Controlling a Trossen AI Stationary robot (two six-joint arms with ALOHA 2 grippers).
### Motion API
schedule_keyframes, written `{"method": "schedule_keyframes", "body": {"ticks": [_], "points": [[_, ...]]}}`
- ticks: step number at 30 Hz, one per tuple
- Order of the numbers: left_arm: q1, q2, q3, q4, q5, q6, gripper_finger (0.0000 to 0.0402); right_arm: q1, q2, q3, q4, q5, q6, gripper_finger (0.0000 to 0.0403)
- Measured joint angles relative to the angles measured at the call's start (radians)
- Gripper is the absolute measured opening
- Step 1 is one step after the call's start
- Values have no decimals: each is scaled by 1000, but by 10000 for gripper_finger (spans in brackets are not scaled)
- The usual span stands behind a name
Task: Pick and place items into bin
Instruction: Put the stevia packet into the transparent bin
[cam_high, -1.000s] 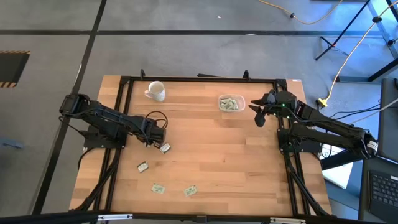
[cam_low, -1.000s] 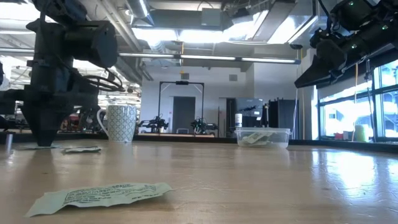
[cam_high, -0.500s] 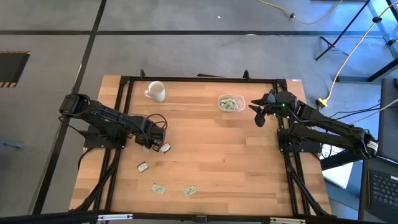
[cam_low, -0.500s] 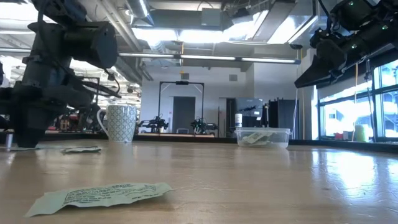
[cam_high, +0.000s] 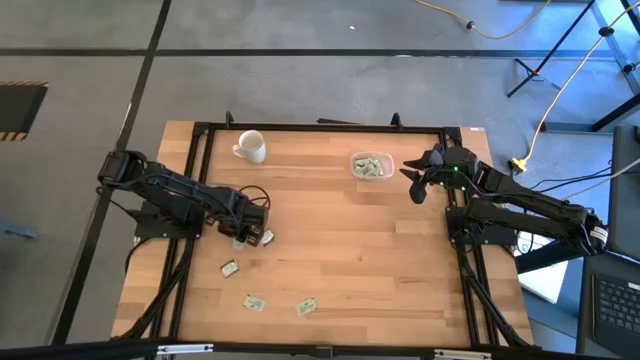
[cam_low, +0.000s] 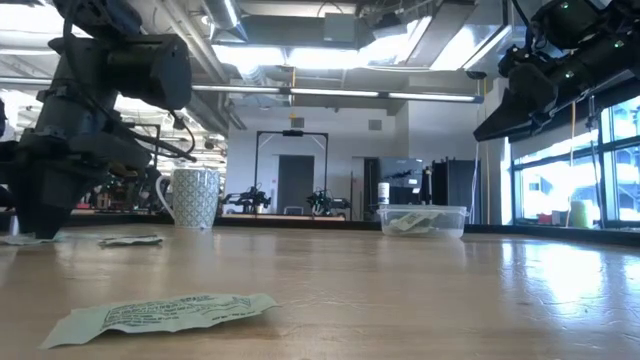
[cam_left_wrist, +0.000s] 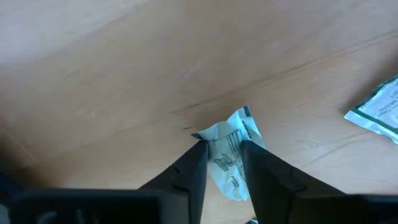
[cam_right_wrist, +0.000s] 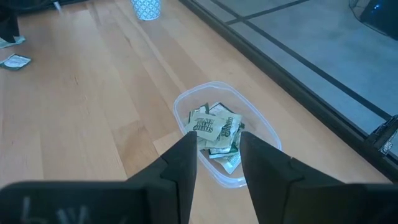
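Several pale green and white packets lie flat on the wooden table: one (cam_high: 230, 268), another (cam_high: 255, 302) and a third (cam_high: 306, 306) toward the near left. My left gripper (cam_high: 240, 238) points down at the table's left. It is open, with a crumpled packet (cam_left_wrist: 229, 163) on the wood between its fingertips and another packet (cam_left_wrist: 379, 115) close beside it. The clear bin (cam_high: 371, 166) stands at the far middle with several packets inside. My right gripper (cam_right_wrist: 219, 162) hovers open just right of the bin, holding nothing. My left gripper comes from above, pointing down, with one finger (cam_left_wrist: 189, 168) on each side of the crumpled packet. The packet's upper edge (cam_left_wrist: 214, 132) reaches both fingers' inner sides. I cannot tell whether they touch it. The packet lies on the table.
A white mug (cam_high: 250, 146) stands at the far left, well behind the left gripper. A black frame (cam_high: 320, 128) runs along the table's far and side edges. Bare wood lies between the left gripper and the bin.
My left gripper has tipped, its fingertips swinging a little toward the table's left and near edges, and it has opened. The packets and the right arm have kept still.
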Motion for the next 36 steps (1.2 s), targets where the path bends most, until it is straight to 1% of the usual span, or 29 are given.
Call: {"method": "schedule_keyframes", "body": {"ticks": [4,7,11,13,16,20,24,27,29,32,36], "points": [[0,0,0,4,2,-17,80,0,0,0,0,0,0,126],[0,-1,0,6,-9,1,67,0,0,0,0,0,0,126],[-3,-22,0,0,-56,54,50,0,0,0,0,0,0,126],[-2,-38,4,-9,-117,71,42,0,0,0,-1,0,0,126],[0,-62,17,-9,-172,79,30,0,0,0,-2,0,0,126],[5,-97,40,-2,-210,115,15,0,0,0,-2,0,-1,126],[43,-126,61,51,-215,183,6,0,0,0,-2,0,-2,126],[84,-142,72,142,-210,271,5,0,0,0,-2,0,-3,126],[121,-143,78,248,-196,361,8,0,0,0,-2,0,-3,126],[195,-139,80,498,-141,521,11,0,0,0,-1,0,-3,126],[295,-104,82,864,-30,696,9,0,0,0,0,0,-3,126]]}}
